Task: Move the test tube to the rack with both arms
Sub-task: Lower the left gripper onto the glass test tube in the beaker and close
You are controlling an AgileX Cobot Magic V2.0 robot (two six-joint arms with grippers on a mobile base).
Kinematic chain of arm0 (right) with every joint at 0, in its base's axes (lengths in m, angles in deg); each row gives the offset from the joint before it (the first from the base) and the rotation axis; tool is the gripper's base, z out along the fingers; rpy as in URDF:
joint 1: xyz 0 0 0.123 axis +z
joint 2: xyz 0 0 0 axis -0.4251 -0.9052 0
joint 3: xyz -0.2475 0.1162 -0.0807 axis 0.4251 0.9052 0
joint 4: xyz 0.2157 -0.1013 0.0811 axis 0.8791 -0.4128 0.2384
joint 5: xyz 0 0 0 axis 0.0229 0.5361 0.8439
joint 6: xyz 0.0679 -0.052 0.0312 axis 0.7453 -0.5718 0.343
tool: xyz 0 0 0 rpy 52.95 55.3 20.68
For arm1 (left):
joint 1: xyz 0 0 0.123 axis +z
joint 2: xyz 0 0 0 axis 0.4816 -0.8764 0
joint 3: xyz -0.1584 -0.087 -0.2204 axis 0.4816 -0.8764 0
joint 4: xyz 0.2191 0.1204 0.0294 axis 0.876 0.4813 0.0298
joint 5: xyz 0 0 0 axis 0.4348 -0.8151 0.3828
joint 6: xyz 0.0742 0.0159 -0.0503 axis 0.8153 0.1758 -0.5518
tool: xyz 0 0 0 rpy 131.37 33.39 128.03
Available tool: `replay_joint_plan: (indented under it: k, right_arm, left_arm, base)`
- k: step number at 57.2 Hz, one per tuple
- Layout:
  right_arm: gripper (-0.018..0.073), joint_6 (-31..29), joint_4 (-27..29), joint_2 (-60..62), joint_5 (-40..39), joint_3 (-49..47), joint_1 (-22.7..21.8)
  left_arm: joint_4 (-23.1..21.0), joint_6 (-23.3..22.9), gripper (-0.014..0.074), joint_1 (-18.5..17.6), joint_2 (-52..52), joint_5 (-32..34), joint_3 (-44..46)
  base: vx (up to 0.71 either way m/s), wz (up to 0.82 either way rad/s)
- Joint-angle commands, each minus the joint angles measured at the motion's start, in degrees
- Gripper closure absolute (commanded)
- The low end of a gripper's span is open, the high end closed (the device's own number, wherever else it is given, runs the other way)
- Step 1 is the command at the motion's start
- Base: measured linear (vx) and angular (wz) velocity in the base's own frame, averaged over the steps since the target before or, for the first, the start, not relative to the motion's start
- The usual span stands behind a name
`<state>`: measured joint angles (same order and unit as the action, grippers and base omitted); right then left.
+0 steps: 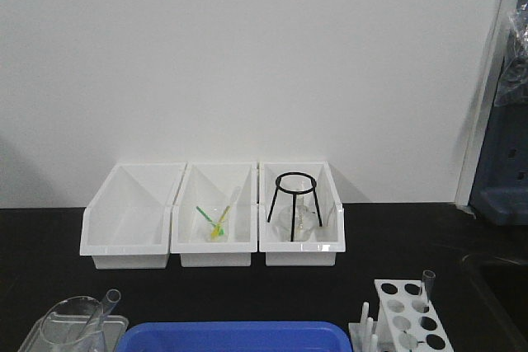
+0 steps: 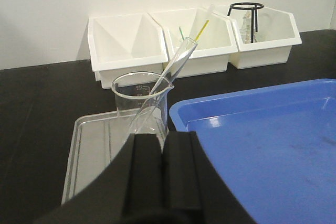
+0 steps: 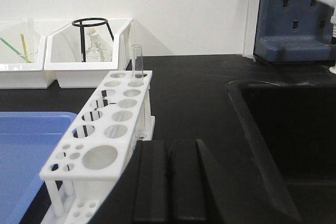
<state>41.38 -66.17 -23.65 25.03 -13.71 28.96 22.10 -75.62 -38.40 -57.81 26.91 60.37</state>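
Left end effector (image 2: 161, 142) and right end effector (image 3: 168, 148) both sit pressed together, empty. Tube (image 2: 176, 68) leans in beaker (image 2: 137, 98); second tube (image 3: 137, 64) stands in rack (image 3: 84, 174). Spread the left one wide, grip below the rim, lift along the slant.

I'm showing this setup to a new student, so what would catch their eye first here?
Likely the bright blue tray at front centre. Left of it a test tube leans in a beaker; right of it another tube stands in the white rack.
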Motion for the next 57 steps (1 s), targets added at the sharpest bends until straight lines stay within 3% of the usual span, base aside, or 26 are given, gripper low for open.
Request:
replay_joint_plan:
  k: [1,13,16,21,25,30,37,41,49,57]
  right_arm:
    - [0.0567,-0.32,-0.34,0.47,-4.66,1.11,-0.26]
    - [0.0567,-0.27,-0.33,0.47,-8.63,1.11,-0.26]
    - [0.0567,-0.27,-0.33,0.47,-13.22,1.06,-0.26]
    - [0.0567,-0.32,-0.72,0.47,-23.09,0.32,-0.26]
    - [0.0567,-0.32,-0.72,0.47,-25.68,-3.23,-0.26]
    - [0.0567,-0.93,-0.72,-0.63,-23.27,-10.34,-0.26]
    - [0.0567,-5.65,-0.77,-7.89,-19.32,-22.91,-0.26]
    - [0.0567,-7.51,-0.77,-14.03,-19.26,-27.33,-0.26]
    - [0.0567,-8.23,-0.72,-24.28,-20.80,-32.47,-0.26]
    - [0.0566,-8.18,-0.50,-31.26,-23.82,-33.14,-0.26]
  left_arm:
    - [-0.48,-0.09,0.0603,0.00,0.75,4.47,1.25]
    - [0.41,-0.01,0.0603,0.00,0.75,8.47,1.35]
    - [0.41,-0.40,0.0603,0.00,0.75,13.10,1.88]
    - [0.41,-2.74,0.0603,0.00,0.75,26.12,3.03]
    - [0.41,-5.59,0.0603,0.00,0.75,31.33,6.52]
    - [0.41,-5.25,0.0603,0.00,-0.53,28.52,14.76]
    - [0.41,2.82,0.0603,0.00,-9.24,18.53,28.49]
    - [0.41,5.83,0.0603,0.00,-16.72,16.70,34.07]
    - [0.41,6.22,0.0603,0.00,-29.77,16.81,40.30]
    - [0.41,5.96,0.0603,0.00,-38.91,17.34,41.02]
  base:
    - [0.00,0.00]
    - [0.00,0.00]
    - [0.00,0.00]
    - [0.00,0.00]
    - [0.00,0.00]
    - [0.00,0.00]
    - [0.00,0.00]
    - [0.00,0.00]
    - [0.00,0.01]
    - [0.00,0.00]
